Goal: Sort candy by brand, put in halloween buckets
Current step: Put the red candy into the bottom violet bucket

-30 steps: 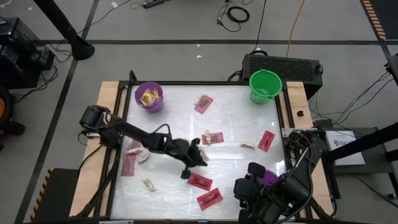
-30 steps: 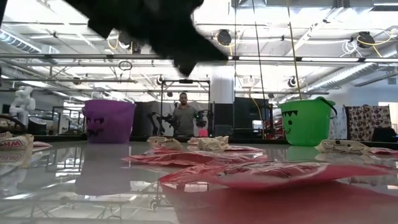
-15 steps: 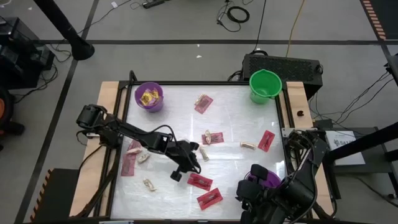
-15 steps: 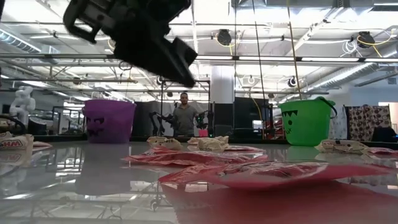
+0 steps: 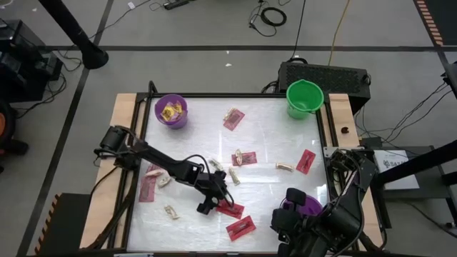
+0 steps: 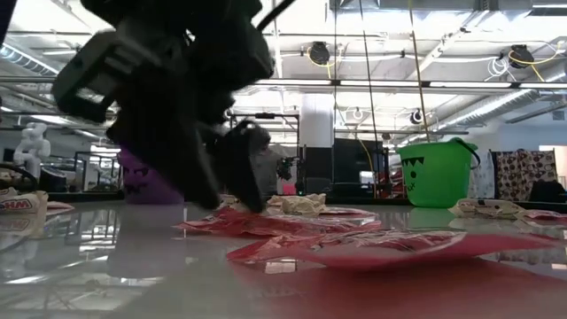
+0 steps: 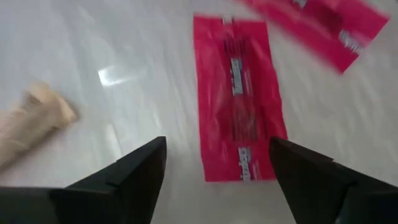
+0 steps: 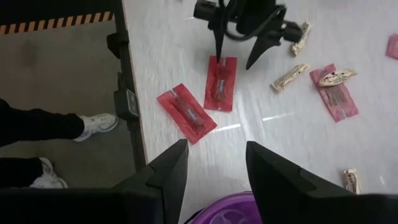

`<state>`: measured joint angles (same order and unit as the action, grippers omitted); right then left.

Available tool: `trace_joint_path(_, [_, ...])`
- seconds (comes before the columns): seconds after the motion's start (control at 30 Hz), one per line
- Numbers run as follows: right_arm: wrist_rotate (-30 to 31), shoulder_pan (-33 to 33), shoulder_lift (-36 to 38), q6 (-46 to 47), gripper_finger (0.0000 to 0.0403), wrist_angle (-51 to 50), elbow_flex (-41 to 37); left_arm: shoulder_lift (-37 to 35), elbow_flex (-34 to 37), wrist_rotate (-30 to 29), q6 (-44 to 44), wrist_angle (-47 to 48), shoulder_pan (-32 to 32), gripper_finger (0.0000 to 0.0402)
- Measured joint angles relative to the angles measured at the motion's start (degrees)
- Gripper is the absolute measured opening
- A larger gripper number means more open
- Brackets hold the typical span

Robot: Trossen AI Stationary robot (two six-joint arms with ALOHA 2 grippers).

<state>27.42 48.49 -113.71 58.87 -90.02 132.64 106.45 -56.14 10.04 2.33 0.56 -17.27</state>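
My left gripper (image 5: 216, 205) (image 7: 217, 180) (image 6: 221, 182) stands open, low over the table near its front middle, one finger on each side of the near end of a flat red candy packet (image 7: 239, 118) (image 5: 232, 209); I see no touch. A second red packet (image 5: 240, 228) lies closer to the front edge. My right gripper (image 8: 214, 177) hangs open high above a purple bucket (image 5: 308, 205) at the front right. Another purple bucket (image 5: 171, 111) with yellow candy stands at the far left, and a green bucket (image 5: 304, 98) (image 6: 434, 173) at the far right.
More red packets (image 5: 233, 118) (image 5: 305, 161) (image 5: 148, 187) and tan wrapped pieces (image 5: 284, 167) (image 5: 170, 211) (image 7: 34, 121) lie scattered on the white table top (image 5: 271, 128). A person's legs and shoes (image 8: 93, 124) show beside the table's front edge.
My left gripper has come down toward the table and its near edge, tipped more steeply downward, and opened from shut. It now straddles the red packet's end. The candy and buckets have stayed in place.
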Motion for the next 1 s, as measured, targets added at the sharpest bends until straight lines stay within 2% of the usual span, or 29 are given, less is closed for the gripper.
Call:
trace_joint_path(0.17, [-0.02, 0.00, 0.00, -0.22, 0.0155, 0.00, 0.00, 2.61, -0.16, -0.34, 1.33, -0.46, -0.61, 0.0288])
trace_joint_path(0.3, [0.00, 0.00, 0.00, -1.15, 0.0155, 0.00, 0.00, 3.07, -0.24, -1.88, 8.47, -0.50, -1.74, 0.0248])
trace_joint_path(0.43, [0.00, 0.00, 0.00, -1.32, 0.0155, 0.00, 0.00, 3.09, -0.26, -1.64, 12.65, -0.36, -2.09, 0.0157])
trace_joint_path(0.57, [0.00, 0.00, 0.00, -1.51, 0.0155, 0.01, 0.00, 3.20, -0.57, -1.73, 12.97, -0.09, -2.08, 0.0036])
trace_joint_path(0.6, [0.00, 0.00, 0.00, -1.53, 0.0155, 0.00, 0.00, 3.22, -0.88, -2.01, 11.99, 0.18, -2.02, 0.0020])
trace_joint_path(0.8, [0.00, 0.00, 0.00, -1.51, 0.0155, 0.00, 0.00, 3.24, -5.37, -4.38, 10.58, 1.77, -1.89, 0.0008])
trace_joint_path(0.9, [0.00, 0.00, 0.00, -1.53, 0.0155, 0.01, 0.00, 2.58, -8.64, -6.99, 14.37, 0.97, -1.87, 0.0004])
trace_joint_path(1.0, [0.08, 0.00, -0.02, -1.68, 0.0155, 0.02, 0.00, 2.72, -11.67, -11.01, 18.77, 4.51, -1.83, 0.0004])
